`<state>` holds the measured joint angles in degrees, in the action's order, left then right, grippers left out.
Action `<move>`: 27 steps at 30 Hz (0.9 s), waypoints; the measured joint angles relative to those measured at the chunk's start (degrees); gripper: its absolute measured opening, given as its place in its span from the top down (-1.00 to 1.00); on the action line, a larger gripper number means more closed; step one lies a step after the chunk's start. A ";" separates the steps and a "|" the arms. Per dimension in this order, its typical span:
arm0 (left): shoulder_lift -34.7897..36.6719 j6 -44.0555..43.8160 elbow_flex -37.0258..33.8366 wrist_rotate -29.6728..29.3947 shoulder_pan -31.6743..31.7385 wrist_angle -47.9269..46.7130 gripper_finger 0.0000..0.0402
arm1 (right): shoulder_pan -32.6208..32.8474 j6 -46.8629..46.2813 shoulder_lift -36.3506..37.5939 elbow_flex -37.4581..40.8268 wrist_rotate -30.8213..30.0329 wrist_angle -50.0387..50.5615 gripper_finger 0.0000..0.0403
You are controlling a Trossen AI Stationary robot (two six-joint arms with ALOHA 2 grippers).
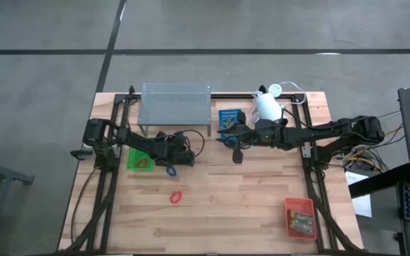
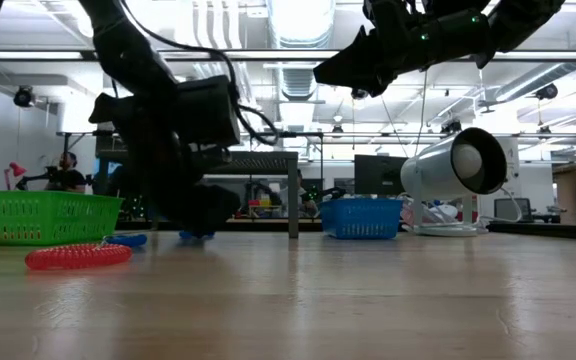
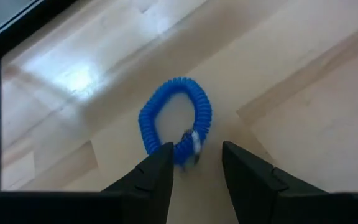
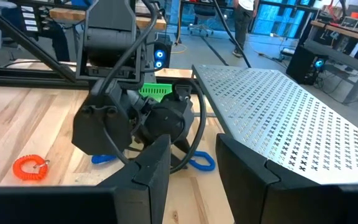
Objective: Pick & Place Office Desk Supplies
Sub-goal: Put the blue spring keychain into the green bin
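Observation:
A blue coiled loop (image 3: 176,118) lies flat on the wooden table (image 1: 219,206), right of the green tray (image 1: 139,158). My left gripper (image 3: 194,163) is low over it, slanting down and open. Its fingertips stand on either side of the loop's near part, where a small metal ring (image 3: 195,142) sits. A red coiled loop (image 1: 176,196) lies nearer the front edge. My right gripper (image 4: 194,163) hangs open and empty, high above the table's middle (image 1: 230,140). A blue tray (image 1: 229,118) stands at the back, and a red-orange tray (image 1: 299,217) with card boxes stands front right. My left gripper's one fingertip (image 3: 164,154) overlaps the near part of the blue loop (image 3: 178,149) in the wrist view. Whether it touches the loop I cannot tell. The loop lies flat on the table.
The grey perforated shelf (image 1: 176,103) stands at the back behind my left arm. The white lamp (image 1: 267,107) with its cable is at the back right, beside my right arm. Bare wood lies between the red loop and the red-orange tray.

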<state>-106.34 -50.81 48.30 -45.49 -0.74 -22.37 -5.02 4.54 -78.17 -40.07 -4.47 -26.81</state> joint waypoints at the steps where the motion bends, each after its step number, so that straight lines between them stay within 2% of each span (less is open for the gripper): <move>1: 0.00 -0.02 -0.30 -0.18 0.06 0.44 0.29 | 0.00 0.00 0.00 0.00 0.00 -0.02 0.37; 16: 0.00 1.38 -0.64 0.76 0.14 1.92 0.41 | 0.00 0.00 0.00 0.00 0.00 -0.02 0.37; 27: 0.09 1.39 -0.58 2.22 0.16 1.97 0.41 | 0.00 0.00 0.00 0.00 0.00 0.00 0.37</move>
<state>-106.25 -49.42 47.72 -43.26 -0.58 -20.40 -5.02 4.54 -78.17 -40.07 -4.47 -26.81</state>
